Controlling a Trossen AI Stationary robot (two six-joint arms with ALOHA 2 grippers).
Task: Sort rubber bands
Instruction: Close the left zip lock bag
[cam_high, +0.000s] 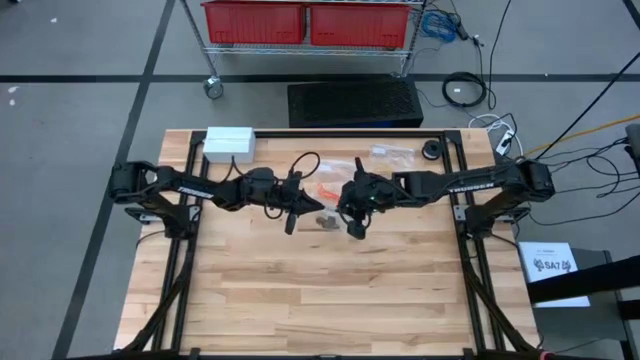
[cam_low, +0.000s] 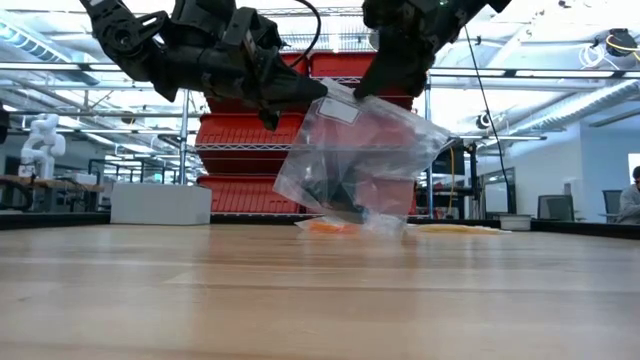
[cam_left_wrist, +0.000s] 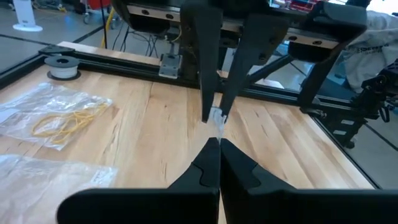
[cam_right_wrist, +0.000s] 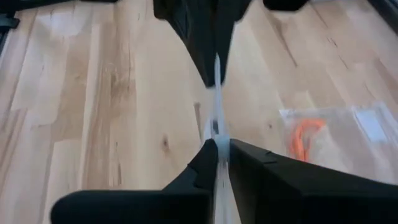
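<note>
Both pinching one clear bag (cam_low: 355, 160) aloft over the table (cam_high: 330, 290), left claw (cam_low: 300, 95) and right claw (cam_low: 372, 80) at opposite edges, probably to open it; black rubber bands (cam_low: 335, 192) seemingly inside.

A clear, glossy, crinkled plastic bag (cam_low: 355, 160) is pinched between the matt black left gripper (cam_low: 300, 95) and right gripper (cam_low: 375, 85). Below them, the surface (cam_high: 330, 290) is seen as smooth, pale wood planks with visible grain. Beside the right gripper, another thin clear bag (cam_right_wrist: 339, 140) with orange rubber bands (cam_right_wrist: 303, 137) is seen.
</note>
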